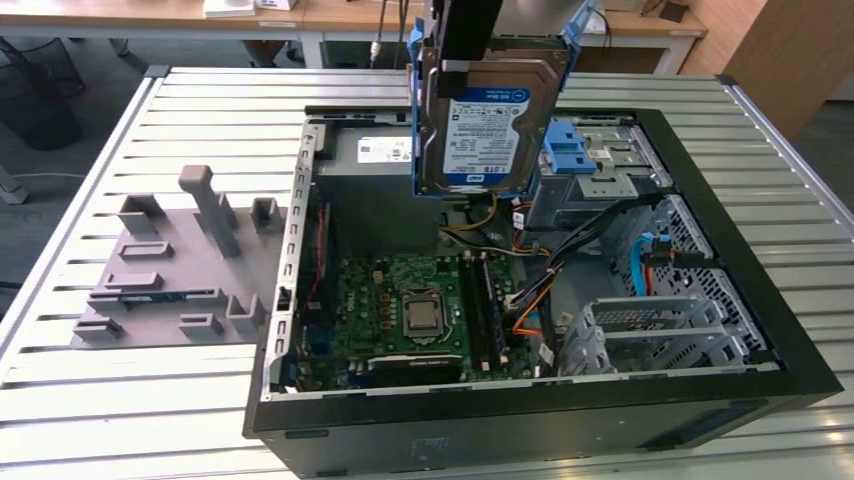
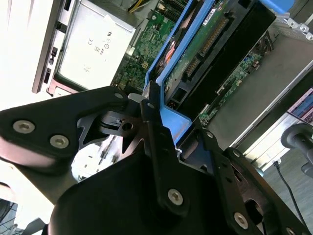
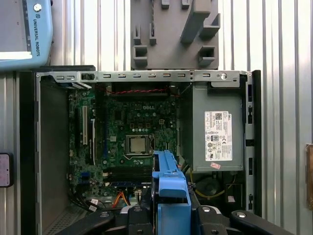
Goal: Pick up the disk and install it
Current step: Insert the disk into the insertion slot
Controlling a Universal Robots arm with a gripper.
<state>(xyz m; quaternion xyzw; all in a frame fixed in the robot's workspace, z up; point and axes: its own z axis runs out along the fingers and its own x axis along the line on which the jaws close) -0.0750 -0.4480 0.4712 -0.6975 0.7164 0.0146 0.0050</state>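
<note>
Blue-framed silver disk (image 1: pixel 483 130), green motherboard (image 1: pixel 394 300), black case (image 1: pixel 534 408)

The arm hangs vertical at the top of the exterior view, gripper (image 1: pixel 470 58) pointing straight down. In the second wrist view its black fingers (image 2: pixel 155 142) are clamped on the blue frame of the disk (image 1: pixel 487 130), which is held upright below the wrist.

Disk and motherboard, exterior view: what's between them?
In the exterior view, a bundle of yellow and black cables lies between the lower edge of the disk and the motherboard.

The disk (image 1: pixel 487 130) above the computer case (image 1: pixel 534 425)
</note>
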